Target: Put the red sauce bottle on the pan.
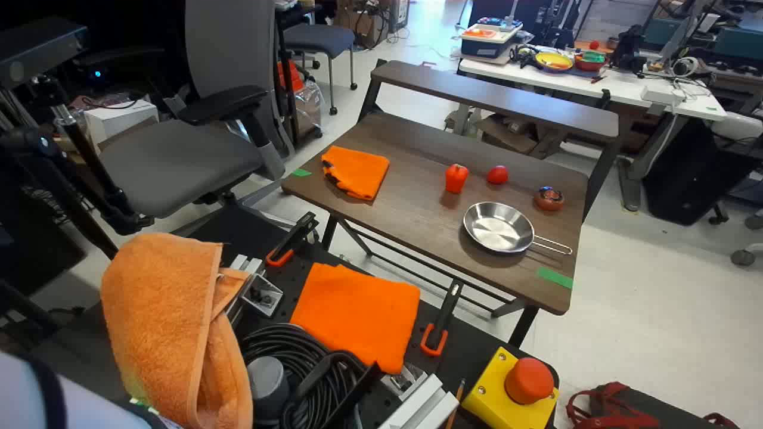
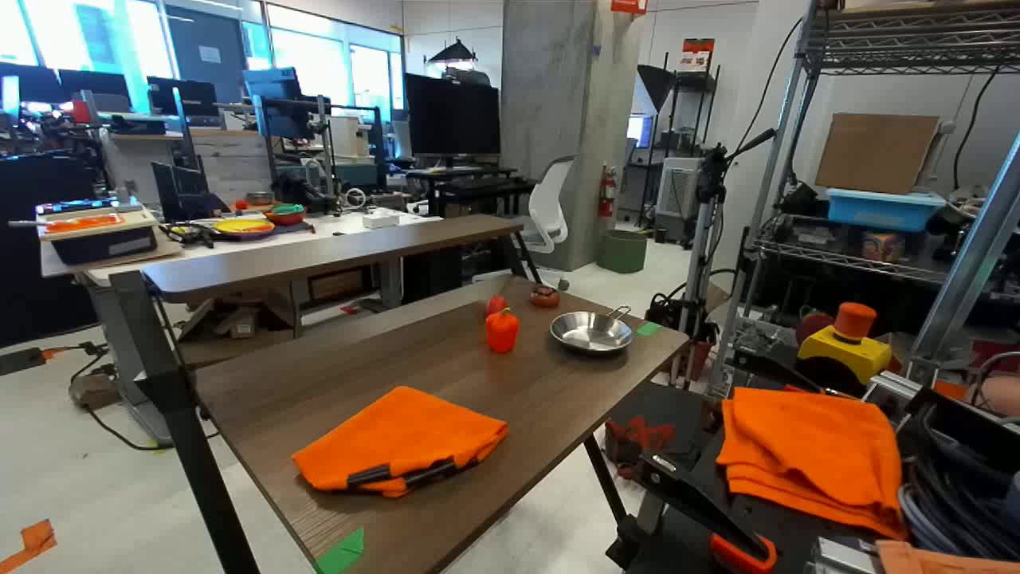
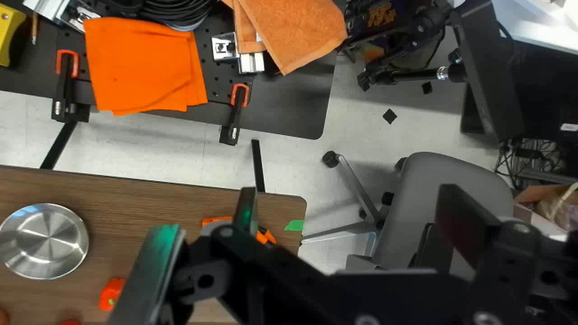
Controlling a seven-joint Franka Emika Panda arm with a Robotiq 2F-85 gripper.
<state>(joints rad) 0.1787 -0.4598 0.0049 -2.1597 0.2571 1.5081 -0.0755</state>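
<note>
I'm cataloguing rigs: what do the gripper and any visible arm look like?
The gripper is mostly black with round bolt heads; a flat finger glints green. In an exterior view, a pale part with a dark band may be the arm.

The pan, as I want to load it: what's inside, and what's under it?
Inside the pan, only shiny bare metal shows. It sits on the brown tabletop; whatever its base covers cannot be seen.

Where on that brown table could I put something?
A wide bare patch lies between the folded orange cloth and the pepper-shaped red item. The end with the pan, round red item and brownish thing is crowded.
</note>
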